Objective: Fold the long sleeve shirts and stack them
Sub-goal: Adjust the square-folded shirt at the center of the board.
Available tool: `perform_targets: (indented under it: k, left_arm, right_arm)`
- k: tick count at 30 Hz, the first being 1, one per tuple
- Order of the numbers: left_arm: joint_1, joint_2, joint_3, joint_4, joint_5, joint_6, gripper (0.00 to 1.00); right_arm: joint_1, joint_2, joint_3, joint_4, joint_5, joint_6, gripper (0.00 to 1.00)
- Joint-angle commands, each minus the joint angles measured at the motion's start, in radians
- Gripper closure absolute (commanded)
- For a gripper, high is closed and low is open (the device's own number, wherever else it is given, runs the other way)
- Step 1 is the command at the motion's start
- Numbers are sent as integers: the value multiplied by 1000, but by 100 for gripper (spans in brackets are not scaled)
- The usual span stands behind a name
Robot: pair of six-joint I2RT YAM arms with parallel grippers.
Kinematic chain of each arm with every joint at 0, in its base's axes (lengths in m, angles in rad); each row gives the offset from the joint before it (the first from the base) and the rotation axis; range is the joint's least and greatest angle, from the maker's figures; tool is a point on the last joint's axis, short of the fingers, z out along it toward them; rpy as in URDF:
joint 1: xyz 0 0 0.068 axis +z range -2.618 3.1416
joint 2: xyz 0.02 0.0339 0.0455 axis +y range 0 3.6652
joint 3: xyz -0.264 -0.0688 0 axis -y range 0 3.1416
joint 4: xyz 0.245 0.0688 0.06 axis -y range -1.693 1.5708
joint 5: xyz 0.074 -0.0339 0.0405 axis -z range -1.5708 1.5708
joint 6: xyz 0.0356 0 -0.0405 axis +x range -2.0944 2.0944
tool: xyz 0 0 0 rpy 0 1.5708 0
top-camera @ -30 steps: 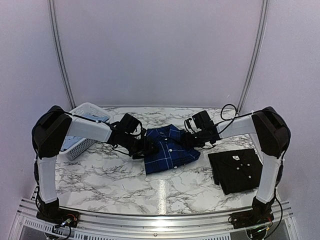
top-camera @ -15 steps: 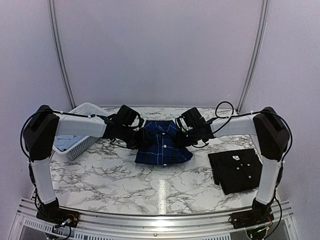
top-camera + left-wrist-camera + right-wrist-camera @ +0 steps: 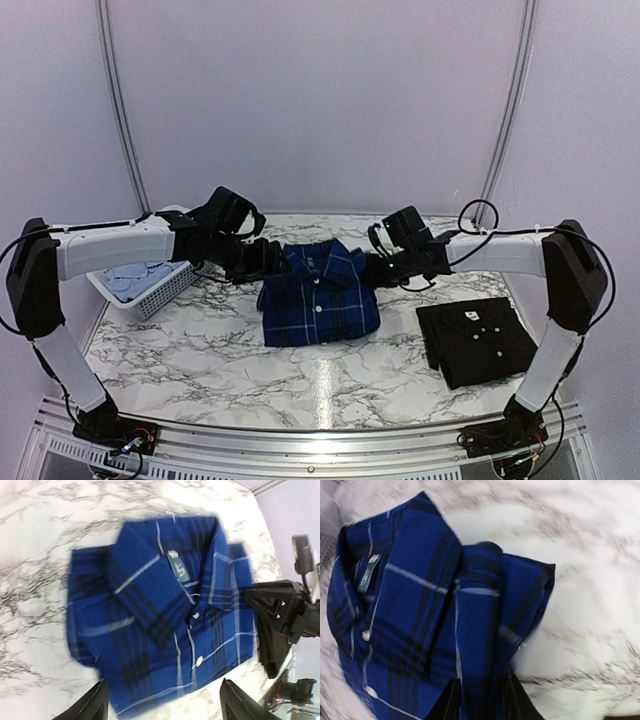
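Observation:
The plaid shirt (image 3: 320,297) lies folded on the marble table, collar at the far side, buttons up. My left gripper (image 3: 258,262) is open at the shirt's left edge; in the left wrist view (image 3: 165,707) its fingers stand wide apart over the near edge of the shirt (image 3: 160,610). My right gripper (image 3: 372,270) is at the shirt's right edge; in the right wrist view (image 3: 482,700) its fingers are closed on a fold of the plaid shirt (image 3: 420,610). The black shirt (image 3: 475,340) lies folded at the right. The pale blue shirt (image 3: 132,277) lies in the basket.
The white lattice basket (image 3: 172,222) stands at the far left of the table, under my left arm. The marble table (image 3: 200,350) has bare surface in front of the plaid shirt. My right gripper also shows in the left wrist view (image 3: 280,625).
The plaid shirt has been laid down flat and spread, front up. My left gripper has let go of it and opened. Both arms have stretched further out.

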Motion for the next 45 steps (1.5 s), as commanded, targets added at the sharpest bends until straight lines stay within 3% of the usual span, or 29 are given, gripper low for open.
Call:
perform_targets:
  k: [1, 4, 7, 11, 18, 24, 30, 37, 45]
  left_arm:
    - [31, 6, -28, -50, -58, 24, 21]
    - [42, 36, -28, -49, -55, 34, 21]
    - [47, 67, -16, -40, -48, 40, 29]
    - [59, 117, 10, -20, -42, 54, 42]
    - [96, 168, 9, 16, -115, 48, 45]
    - [122, 197, -14, 43, -149, 37, 53]
    - [125, 253, -2, 69, -129, 37, 59]
    - [125, 290, 6, 108, -87, 42, 62]
    - [125, 324, -6, 158, -13, 27, 60]
  right_arm:
    - [-92, -40, -139, -6, 28, 16, 68]
    - [-82, -66, -159, -8, 30, 6, 56]
    - [-42, -91, -131, -28, 57, 2, 48]
    - [28, -89, -74, -71, 114, 4, 48]
    - [130, -102, -95, -79, 130, 47, 55]
    - [228, -112, -216, -55, 118, 129, 67]
    - [242, -109, -331, 7, 105, 185, 71]
    - [242, -184, -271, -18, 120, 175, 70]
    - [146, -224, -191, -20, 163, 113, 58]
